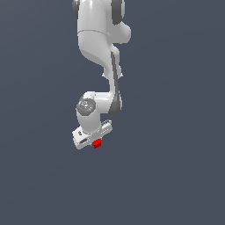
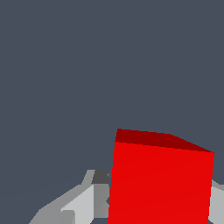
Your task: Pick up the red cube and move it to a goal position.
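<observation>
Red cube (image 2: 159, 183) sits clamped between the jaws; plain grey floor (image 1: 176, 176) all around.

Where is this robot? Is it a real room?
Probably not a real room: it looks like a computer simulation. Everything around is one flat grey-blue surface, the white robot arm looks smooth and drawn, and the red cube at its gripper is plain.

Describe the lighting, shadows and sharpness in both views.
Exterior view: flat, even light, no cast shadows or glare, jagged render edges on the gripper. Wrist view: the red cube sits low, right of centre, its front face bright, another face darker; edges sharp, no blur.
</observation>
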Robot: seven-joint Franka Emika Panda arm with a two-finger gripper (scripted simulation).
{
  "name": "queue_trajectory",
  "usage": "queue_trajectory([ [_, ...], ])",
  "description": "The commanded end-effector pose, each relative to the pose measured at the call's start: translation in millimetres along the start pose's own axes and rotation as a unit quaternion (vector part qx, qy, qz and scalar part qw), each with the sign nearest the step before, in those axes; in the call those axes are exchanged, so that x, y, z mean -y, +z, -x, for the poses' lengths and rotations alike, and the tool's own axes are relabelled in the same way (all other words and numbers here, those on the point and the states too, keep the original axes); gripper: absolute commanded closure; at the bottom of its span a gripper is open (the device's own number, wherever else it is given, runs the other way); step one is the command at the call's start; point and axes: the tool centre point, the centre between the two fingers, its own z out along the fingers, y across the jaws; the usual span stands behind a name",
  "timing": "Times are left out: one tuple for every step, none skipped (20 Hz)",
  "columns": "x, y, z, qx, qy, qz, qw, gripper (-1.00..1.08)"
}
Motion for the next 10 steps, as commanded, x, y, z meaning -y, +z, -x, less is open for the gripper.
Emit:
queue_trajectory([
  [1.1, 0.5, -0.8, 0.0, -0.001, 0.0, 1.0, 1.08],
  [1.1, 0.5, -0.8, 0.0, -0.001, 0.0, 1.0, 1.08],
  [1.1, 0.5, -0.8, 0.0, -0.001, 0.0, 1.0, 1.08],
  [1.1, 0.5, -0.8, 0.0, -0.001, 0.0, 1.0, 1.08],
  [0.0, 0.0, 0.0, 0.0, 0.0, 0.0, 1.0, 1.08],
  [0.2, 0.0, 0.0, 0.0, 0.0, 0.0, 1.0, 1.08],
  [0.7, -0.1, 0.2, 0.0, 0.0, 0.0, 1.0, 1.08],
  [1.4, -0.3, 0.4, 0.0, 0.0, 0.0, 1.0, 1.08],
  [2.5, -0.5, 0.8, 0.0, 0.0, 0.0, 1.0, 1.08],
  [4.0, -0.8, 1.2, 0.0, 0.0, 0.0, 1.0, 1.08],
])
